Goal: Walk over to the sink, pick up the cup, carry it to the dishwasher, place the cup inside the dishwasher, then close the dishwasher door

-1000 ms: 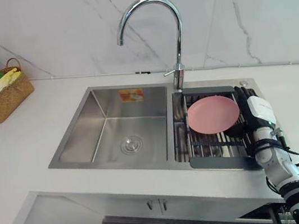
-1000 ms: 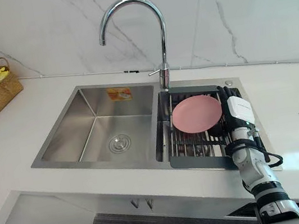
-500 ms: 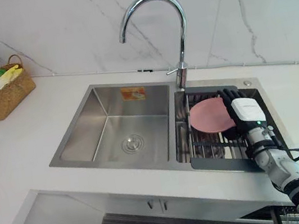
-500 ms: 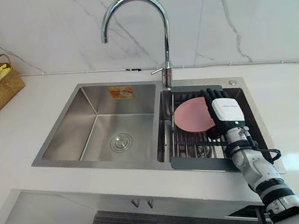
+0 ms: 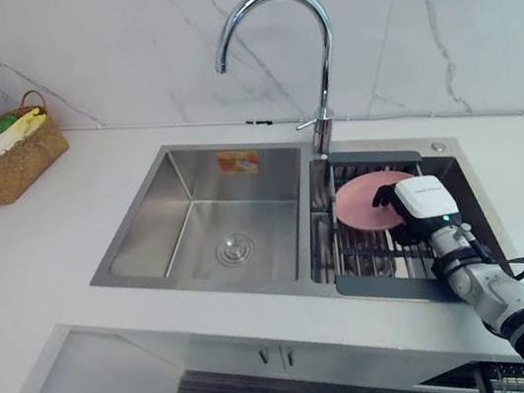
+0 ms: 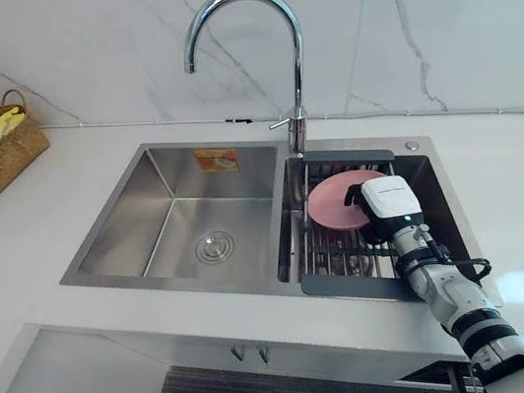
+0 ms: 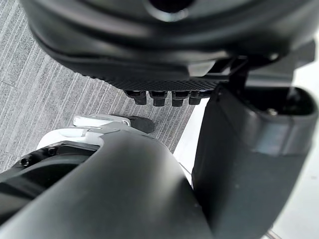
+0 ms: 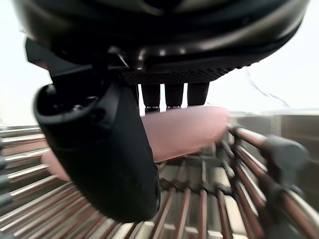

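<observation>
White countertop [image 5: 41, 251] with a two-basin steel sink [image 5: 152, 224] set into it; a curved chrome faucet [image 5: 324, 67] rises from the sink's back rim. A wicker basket [image 5: 17, 173] of produce stands at the counter's far left, well apart from the sink.

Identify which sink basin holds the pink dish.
The right basin, fitted with a wire rack; the pink dish lies there at the right hand. The left basin shows only its drain.
</observation>
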You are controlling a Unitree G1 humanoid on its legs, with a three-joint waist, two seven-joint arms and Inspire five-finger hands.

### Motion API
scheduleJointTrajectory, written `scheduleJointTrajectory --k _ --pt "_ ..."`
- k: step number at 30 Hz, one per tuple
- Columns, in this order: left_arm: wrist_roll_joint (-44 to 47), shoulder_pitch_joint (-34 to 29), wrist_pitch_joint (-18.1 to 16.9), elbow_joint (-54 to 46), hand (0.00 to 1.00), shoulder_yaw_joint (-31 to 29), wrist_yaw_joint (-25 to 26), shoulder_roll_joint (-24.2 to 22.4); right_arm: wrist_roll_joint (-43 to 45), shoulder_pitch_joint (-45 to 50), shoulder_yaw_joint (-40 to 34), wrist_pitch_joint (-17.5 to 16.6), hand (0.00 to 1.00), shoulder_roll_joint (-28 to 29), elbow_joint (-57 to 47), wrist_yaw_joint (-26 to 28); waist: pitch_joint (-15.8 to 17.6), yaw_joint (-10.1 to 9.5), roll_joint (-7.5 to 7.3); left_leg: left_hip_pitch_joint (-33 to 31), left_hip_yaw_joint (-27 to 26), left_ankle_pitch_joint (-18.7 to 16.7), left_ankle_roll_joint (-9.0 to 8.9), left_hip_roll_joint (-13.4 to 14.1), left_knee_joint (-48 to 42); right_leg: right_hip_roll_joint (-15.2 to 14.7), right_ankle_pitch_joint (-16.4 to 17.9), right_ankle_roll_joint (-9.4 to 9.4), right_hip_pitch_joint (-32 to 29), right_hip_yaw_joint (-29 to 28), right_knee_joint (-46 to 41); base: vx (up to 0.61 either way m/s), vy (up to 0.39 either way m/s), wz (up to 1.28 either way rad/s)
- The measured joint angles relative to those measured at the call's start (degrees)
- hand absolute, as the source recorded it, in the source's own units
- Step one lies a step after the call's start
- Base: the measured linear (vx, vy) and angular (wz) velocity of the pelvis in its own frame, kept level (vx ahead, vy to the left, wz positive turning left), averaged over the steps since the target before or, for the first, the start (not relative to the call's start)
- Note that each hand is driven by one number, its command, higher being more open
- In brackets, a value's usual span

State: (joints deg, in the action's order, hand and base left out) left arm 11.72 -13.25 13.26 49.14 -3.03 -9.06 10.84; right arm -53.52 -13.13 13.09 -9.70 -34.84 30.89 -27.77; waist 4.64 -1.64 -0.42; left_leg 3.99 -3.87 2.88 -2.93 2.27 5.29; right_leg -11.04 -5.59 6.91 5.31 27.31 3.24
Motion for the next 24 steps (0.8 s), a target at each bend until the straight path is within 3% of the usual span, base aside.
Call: scheduleJointTrajectory --k 12,16,20,24 --pt "-1.68 0.46 -0.10 -0.17 1.00 0.11 -0.05 0.03 -1.86 -0.14 0.27 -2.49 0.00 -0.64 -1.60 -2.29 0.18 -0.35 -0.02 0.60 -1.45 -0.22 0.04 0.66 -0.03 0.33 0.09 0.05 -0.17 -1.40 0.02 0.00 0.000 -0.05" --pt "-1.87 0.46 0.10 0.04 1.00 0.09 -0.04 0.09 -0.15 0.78 0.14 -2.95 0.00 -1.07 -5.98 -2.03 0.30 0.79 0.17 0.94 -2.15 -0.39 -0.15 0.90 -0.04 0.59 0.07 0.03 -0.34 -2.18 0.01 0.00 -0.006 -0.12" --pt "-2.24 0.47 0.30 0.03 1.00 0.09 0.05 -0.01 8.25 2.90 -2.46 -5.05 0.00 -1.08 -13.87 -1.42 0.31 1.16 0.32 1.61 -3.32 -0.71 -0.24 1.12 -0.27 0.85 0.04 -0.02 -0.44 -3.44 0.01 0.01 -0.004 -0.15" --pt "-2.26 0.55 1.36 -0.24 1.00 0.09 0.21 -0.14 20.89 4.88 -9.64 -7.13 0.00 0.57 -22.80 0.94 0.27 1.38 0.37 2.29 -4.30 -0.92 -0.19 1.13 -0.30 0.89 -0.02 -0.07 -0.46 -4.34 0.01 0.01 -0.002 -0.13"
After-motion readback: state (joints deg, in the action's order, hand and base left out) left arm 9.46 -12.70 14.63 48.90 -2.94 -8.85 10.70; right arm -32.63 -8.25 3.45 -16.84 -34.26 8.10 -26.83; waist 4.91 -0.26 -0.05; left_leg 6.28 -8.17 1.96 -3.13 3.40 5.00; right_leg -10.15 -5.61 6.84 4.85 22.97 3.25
